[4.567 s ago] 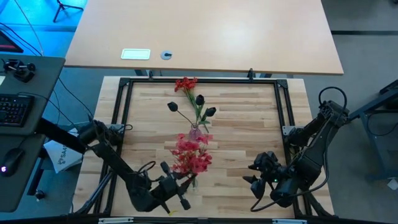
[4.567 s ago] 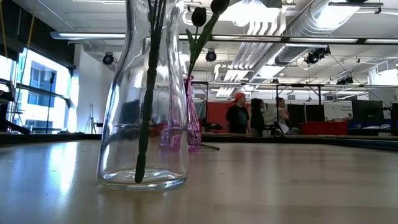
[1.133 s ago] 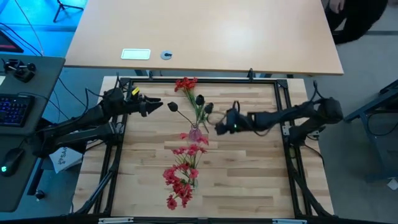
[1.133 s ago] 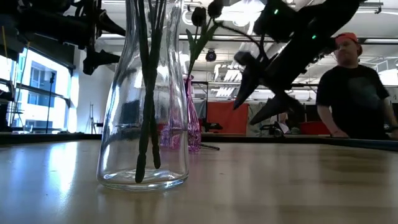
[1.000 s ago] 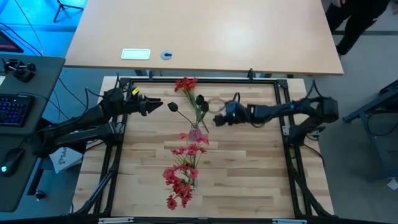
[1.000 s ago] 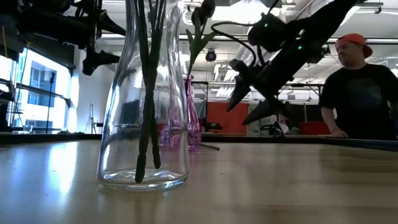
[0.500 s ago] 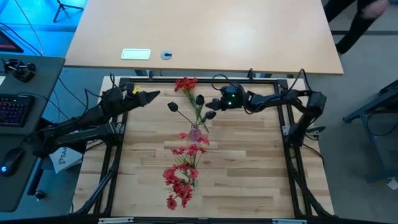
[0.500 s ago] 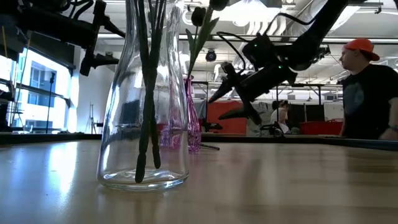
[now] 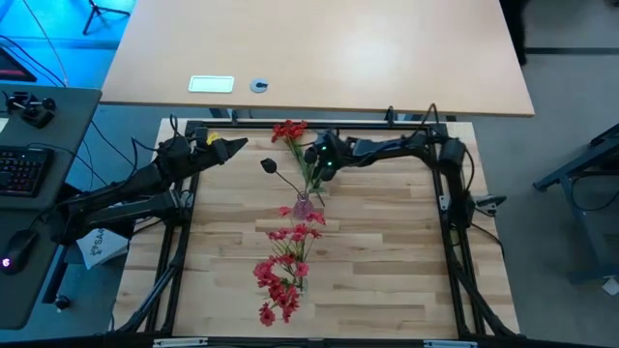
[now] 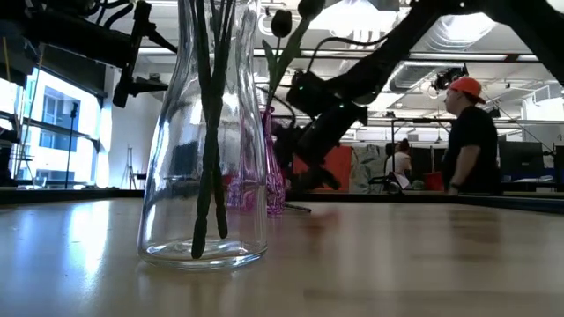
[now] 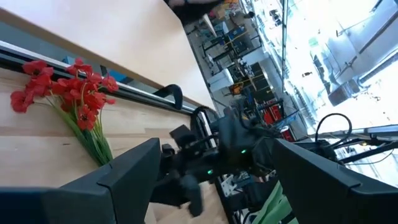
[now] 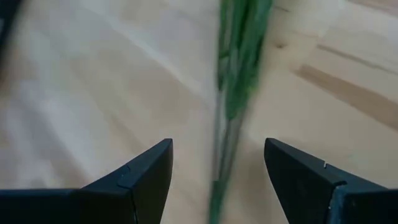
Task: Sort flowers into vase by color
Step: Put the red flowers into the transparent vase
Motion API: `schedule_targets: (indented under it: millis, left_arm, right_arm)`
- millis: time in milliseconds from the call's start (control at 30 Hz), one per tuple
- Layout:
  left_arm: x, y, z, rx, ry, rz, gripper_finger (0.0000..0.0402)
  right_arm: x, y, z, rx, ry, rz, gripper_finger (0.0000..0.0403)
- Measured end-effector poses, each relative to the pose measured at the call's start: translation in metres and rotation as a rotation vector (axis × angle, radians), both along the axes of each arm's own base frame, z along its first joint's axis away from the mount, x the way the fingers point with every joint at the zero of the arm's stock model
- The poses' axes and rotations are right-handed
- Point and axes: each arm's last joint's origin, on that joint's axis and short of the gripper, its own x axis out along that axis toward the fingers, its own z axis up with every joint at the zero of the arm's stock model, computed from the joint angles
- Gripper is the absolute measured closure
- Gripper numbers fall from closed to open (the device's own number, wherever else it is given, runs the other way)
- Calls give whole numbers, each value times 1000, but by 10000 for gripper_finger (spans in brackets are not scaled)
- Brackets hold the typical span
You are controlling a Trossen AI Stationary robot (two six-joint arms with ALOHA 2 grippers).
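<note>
Right gripper (image 9: pixel 322 160) open, fingers either side of a green stem (image 12: pixel 231 118) without closing on it, low by the dark-headed flowers (image 9: pixel 311 155) standing in the pink vase (image 9: pixel 304 205) (far-middle of the table (image 9: pixel 387 251)). Left gripper (image 9: pixel 235 146) wide open, empty, at the far-left corner. Red flowers (image 9: pixel 285 266) in the clear vase (image 10: pixel 204 141) nearer; another red bunch (image 9: pixel 288 130) lies by the far rail.

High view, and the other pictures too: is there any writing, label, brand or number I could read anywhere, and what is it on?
White box left of the table: dark printed letters, too small to read.
White plate on the tan desk: looks like a label, but nothing on it is legible.
No other writing can be made out in any view, so there is no text to quote.
</note>
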Motion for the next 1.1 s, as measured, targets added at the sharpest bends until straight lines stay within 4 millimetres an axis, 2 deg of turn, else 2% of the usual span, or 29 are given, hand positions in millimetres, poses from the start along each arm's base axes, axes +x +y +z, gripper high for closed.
schedule_targets:
  millis: [133,300,400,500,633,800,833,967,1100]
  left_arm:
    - [0,0,0,-1,0,0,105]
    - [0,0,0,0,0,0,105]
    - [0,0,0,0,0,0,105]
    - [0,0,0,0,0,-1,105]
    - [0,0,0,-1,-1,-6,105]
    - [0,-1,1,0,-6,-22,105]
    - [1,-1,1,3,-11,-28,105]
    - [0,-3,6,57,-31,-73,105]
    - [-2,-5,11,91,-66,-103,105]
  right_arm:
    - [14,4,-5,-69,124,-19,155]
    - [33,13,-7,-151,167,-25,155]
    - [43,19,-8,-265,232,-46,156]
    - [49,19,-14,-296,273,-33,168]
    - [51,17,-26,-306,330,-32,232]
    - [46,15,-29,-367,402,1,374]
    - [45,14,-27,-378,412,23,387]
    - [36,14,-12,-394,466,61,393]
    - [15,19,8,-459,507,87,398]
